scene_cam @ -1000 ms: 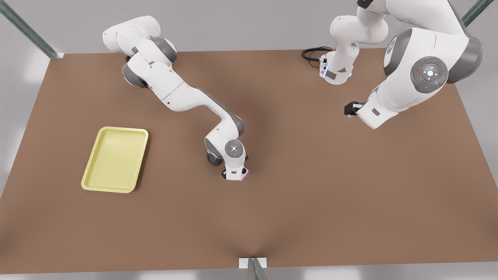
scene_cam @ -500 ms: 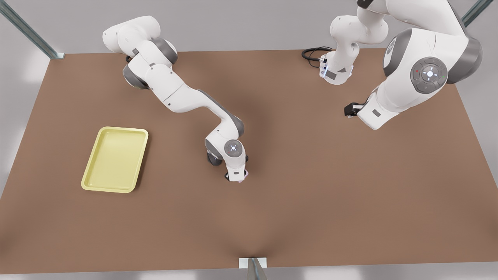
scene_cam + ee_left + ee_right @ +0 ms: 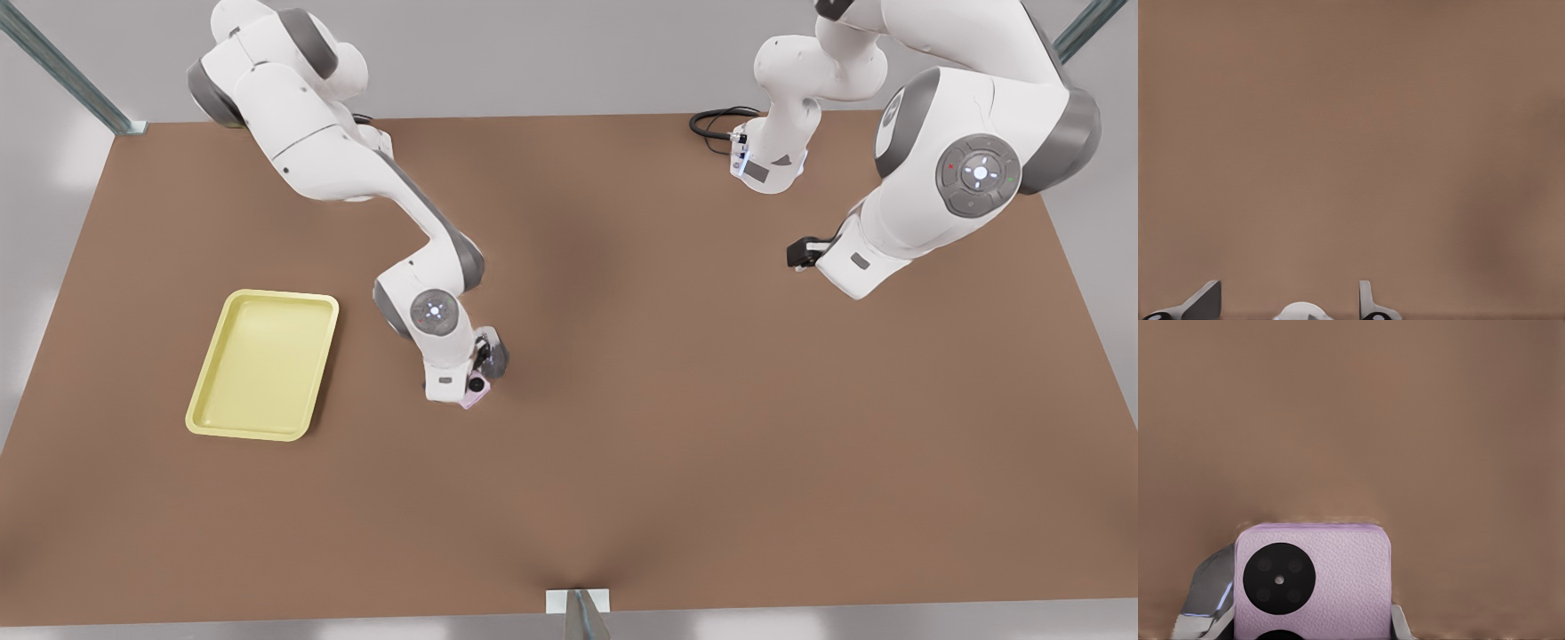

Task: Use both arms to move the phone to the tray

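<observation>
No brand, label or legible writing appears on any item; the arm joints carry only round grey control pads with small lit marks.

The bench (image 3: 676,427) is a flat, matt brown surface with a darker shadow patch at its centre. Behind it is a plain grey wall, with metal frame struts at the far corners and a small bracket at the near edge. A black cable (image 3: 714,121) lies coiled at the far edge beside the base of the arm on the front view's right.

The right gripper (image 3: 469,391) hangs over the bench just to the front view's right of the tray (image 3: 263,364), not above it. Its jaws pinch the phone (image 3: 1313,581), one finger on each side. The phone is a pale lilac, leather-textured slab with two black camera circles; in the front view only its edge (image 3: 476,398) shows under the wrist.

The left gripper (image 3: 800,252) waits near the far right of the bench, well apart from the phone and the tray. In the left wrist view its jaws are spread, holding nothing, above bare bench.
</observation>
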`<state>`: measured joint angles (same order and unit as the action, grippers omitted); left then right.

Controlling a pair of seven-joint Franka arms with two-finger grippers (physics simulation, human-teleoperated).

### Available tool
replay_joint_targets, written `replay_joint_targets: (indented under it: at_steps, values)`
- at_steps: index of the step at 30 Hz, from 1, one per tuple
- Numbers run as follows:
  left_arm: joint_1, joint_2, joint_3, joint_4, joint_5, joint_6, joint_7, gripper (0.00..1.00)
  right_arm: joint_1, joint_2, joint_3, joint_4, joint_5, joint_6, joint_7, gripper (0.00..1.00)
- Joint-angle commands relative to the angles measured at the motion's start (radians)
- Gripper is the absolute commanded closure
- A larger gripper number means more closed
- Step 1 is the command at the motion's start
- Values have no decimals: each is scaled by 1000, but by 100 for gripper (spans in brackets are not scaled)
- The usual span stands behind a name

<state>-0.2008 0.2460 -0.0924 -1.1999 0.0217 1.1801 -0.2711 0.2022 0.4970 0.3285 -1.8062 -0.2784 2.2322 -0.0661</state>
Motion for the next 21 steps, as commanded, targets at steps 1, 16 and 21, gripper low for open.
replay_joint_targets:
  at_steps: [1, 16, 21]
  values:
    - [0, -1, -1, 0, 1, -2, -11, 0, -43, -74, 1, -111, 5, 60, -47, 21]
    - [0, -1, -1, 0, 9, -4, -10, 0, -610, -117, -12, -515, -5, 492, -457, 2]
    - [0, -1, -1, 0, 20, -2, 1, 0, -742, -129, -11, -515, -5, 477, -528, 0]
